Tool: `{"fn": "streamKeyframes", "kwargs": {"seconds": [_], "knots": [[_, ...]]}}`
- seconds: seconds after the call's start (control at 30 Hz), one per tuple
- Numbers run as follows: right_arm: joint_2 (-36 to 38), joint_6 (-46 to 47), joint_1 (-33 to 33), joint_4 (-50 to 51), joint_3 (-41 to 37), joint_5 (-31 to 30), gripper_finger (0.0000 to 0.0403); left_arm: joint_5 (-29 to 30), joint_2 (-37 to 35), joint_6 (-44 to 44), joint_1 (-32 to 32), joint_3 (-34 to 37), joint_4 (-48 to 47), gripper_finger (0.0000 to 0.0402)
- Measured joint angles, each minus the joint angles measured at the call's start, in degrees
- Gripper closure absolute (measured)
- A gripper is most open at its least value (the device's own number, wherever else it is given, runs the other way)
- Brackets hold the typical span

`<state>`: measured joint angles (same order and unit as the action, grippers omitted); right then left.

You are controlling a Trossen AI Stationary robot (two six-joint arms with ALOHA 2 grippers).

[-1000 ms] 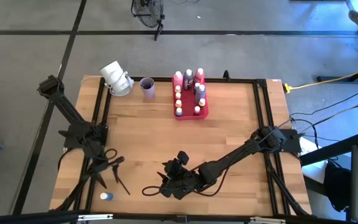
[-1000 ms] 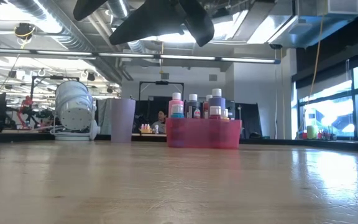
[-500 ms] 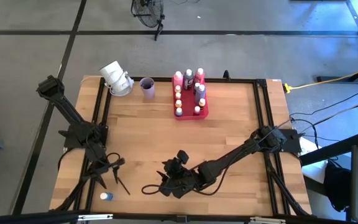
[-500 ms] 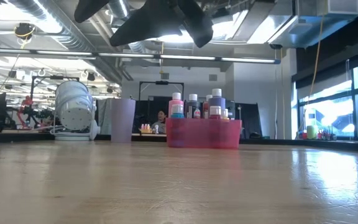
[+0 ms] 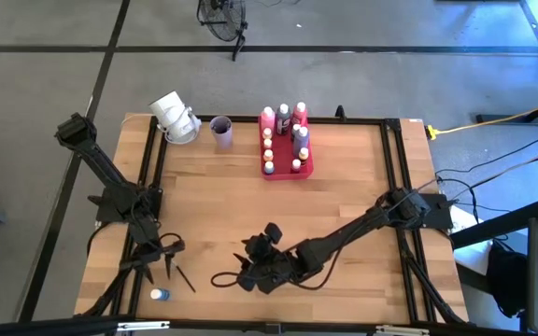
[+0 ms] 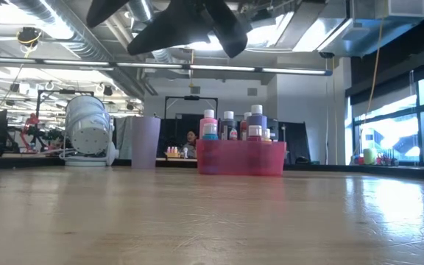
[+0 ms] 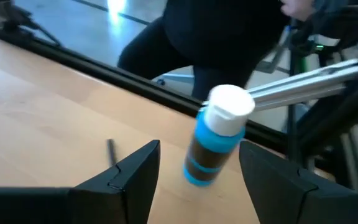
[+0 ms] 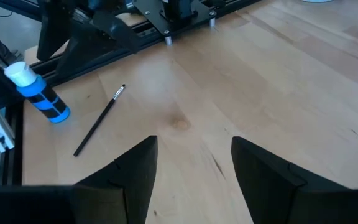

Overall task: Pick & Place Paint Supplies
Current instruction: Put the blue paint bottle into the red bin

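A blue paint bottle [image 5: 160, 294] with a white cap stands on its base near the table's near left corner. It also shows in the left wrist view [image 7: 218, 146] and the right wrist view [image 8: 40, 94]. A thin dark paintbrush [image 5: 184, 277] with a pale tip lies flat beside it [image 8: 98, 121]. My left gripper [image 5: 162, 252] is open and points down toward the bottle, its fingers [image 7: 135, 177] short of it and apart from it. My right gripper [image 5: 248, 273] hovers open over the near middle of the table. Several more bottles stand in the pink-red tray [image 5: 306, 168].
A lilac cup [image 5: 220, 132] and a white round device [image 5: 174, 117] stand at the far left, beside the tray [image 6: 241, 158]. Black frame rails run along the table's left [image 5: 149, 163] and right edges. Bare wood lies between the tray and the grippers.
My left gripper has sunk a little and tipped farther down, toward the table's near edge and the blue bottle. The bottle and the paintbrush have stayed where they were.
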<state>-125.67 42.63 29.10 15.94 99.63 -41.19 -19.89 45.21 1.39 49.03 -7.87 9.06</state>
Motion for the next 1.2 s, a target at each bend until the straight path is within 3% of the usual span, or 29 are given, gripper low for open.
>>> {"fn": "streamKeyframes", "kwargs": {"seconds": [0.2,1.07,1.2], "knots": [[0.0,0.0,-0.6,0.0,0.0,1.2,0.0194,-5.6,0.0,-1.1,0.0,0.0,0.1,0.0188],[0.0,-3.6,-2.2,-1.0,0.0,2.9,0.0194,-5.3,0.0,3.2,0.0,0.0,3.2,0.0187],[0.0,-4.3,-2.2,-1.0,0.0,2.9,0.0194,-2.4,0.0,5.2,-0.8,0.0,4.0,0.0187]]}}
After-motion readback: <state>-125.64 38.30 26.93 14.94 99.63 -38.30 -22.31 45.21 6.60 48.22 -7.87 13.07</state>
